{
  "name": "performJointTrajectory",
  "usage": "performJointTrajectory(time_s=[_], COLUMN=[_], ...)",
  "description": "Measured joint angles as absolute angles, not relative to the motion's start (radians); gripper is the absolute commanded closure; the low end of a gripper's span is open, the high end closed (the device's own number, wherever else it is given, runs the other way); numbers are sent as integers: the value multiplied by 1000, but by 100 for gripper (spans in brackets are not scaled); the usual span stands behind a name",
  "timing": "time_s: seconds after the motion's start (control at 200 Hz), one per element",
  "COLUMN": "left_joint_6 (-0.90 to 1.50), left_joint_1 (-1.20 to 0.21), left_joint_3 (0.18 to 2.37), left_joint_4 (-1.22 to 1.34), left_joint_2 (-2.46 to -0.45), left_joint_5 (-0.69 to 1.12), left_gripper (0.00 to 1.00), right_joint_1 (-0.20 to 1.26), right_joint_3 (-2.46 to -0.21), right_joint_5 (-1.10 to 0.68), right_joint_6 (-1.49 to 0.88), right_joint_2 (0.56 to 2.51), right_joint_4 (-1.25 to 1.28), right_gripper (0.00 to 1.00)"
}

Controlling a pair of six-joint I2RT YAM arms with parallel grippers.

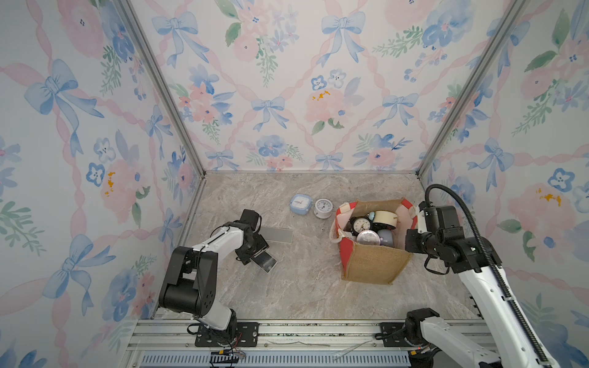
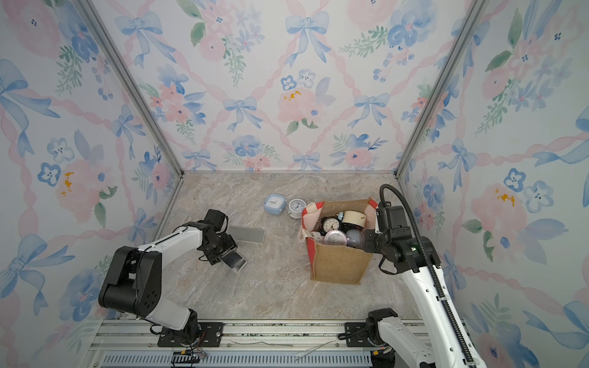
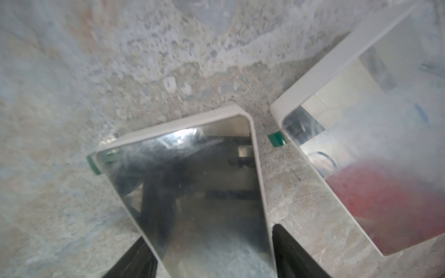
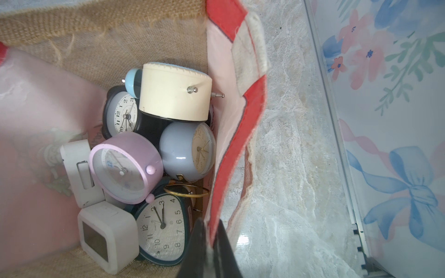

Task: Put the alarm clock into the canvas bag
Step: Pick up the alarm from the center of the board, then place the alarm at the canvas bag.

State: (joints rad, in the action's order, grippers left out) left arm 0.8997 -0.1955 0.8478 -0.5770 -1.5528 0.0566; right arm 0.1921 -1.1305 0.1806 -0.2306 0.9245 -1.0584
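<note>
A flat mirror-faced alarm clock (image 3: pixel 192 192) lies on the marble floor left of centre, also seen in both top views (image 1: pixel 264 262) (image 2: pixel 235 262). My left gripper (image 3: pixel 209 233) has a black finger pressed against each long side of it. The canvas bag (image 1: pixel 373 264) (image 2: pixel 341 264), tan burlap with red sides, stands open at the right. It holds several clocks, among them a pink round one (image 4: pixel 125 166) and a cream one (image 4: pixel 173 93). My right gripper (image 4: pixel 212 243) is shut on the bag's red rim (image 4: pixel 240 134).
A second mirror-faced clock (image 1: pixel 276 234) (image 3: pixel 373 144) lies just beyond the held one. A blue square clock (image 1: pixel 300 204) and a white round clock (image 1: pixel 323 208) stand at the back, left of the bag. Floral walls enclose three sides; a metal rail (image 1: pixel 287 331) runs along the front.
</note>
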Motion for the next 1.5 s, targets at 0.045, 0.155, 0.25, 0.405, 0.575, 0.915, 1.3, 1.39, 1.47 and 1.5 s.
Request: performJointTrajectory(time_s=[0.045,0.155,0.25,0.405,0.575,0.915,1.3,1.39,1.47,1.5], left_joint_6=[896,891,889,870,828,715,649,641,634,631], left_joint_1=[-196,-196,-196,-196,-196,-249,-461,-512,-561,-581], left_joint_3=[848,848,848,847,851,1008,1306,1368,1423,1445], left_joint_4=[-578,-577,-577,-578,-580,-593,-566,-562,-558,-557], left_joint_2=[-1553,-1553,-1551,-1532,-1448,-1324,-1333,-1365,-1404,-1422], left_joint_5=[56,53,53,54,73,87,75,74,67,64], left_gripper=[35,38,41,44,48,55,60,61,61,61], right_joint_1=[192,192,192,193,193,193,193,193,193,193], right_joint_3=[-1127,-1125,-1125,-1125,-1125,-1126,-1131,-1131,-1131,-1131], right_joint_5=[184,188,189,189,189,189,189,189,189,189], right_joint_6=[-231,-231,-231,-231,-231,-231,-231,-231,-231,-231], right_joint_2=[921,918,918,918,920,931,941,941,941,941], right_joint_4=[-1058,-1058,-1058,-1058,-1058,-1055,-1055,-1055,-1055,-1055], right_gripper=[94,94,94,94,94,95,95,95,95,95])
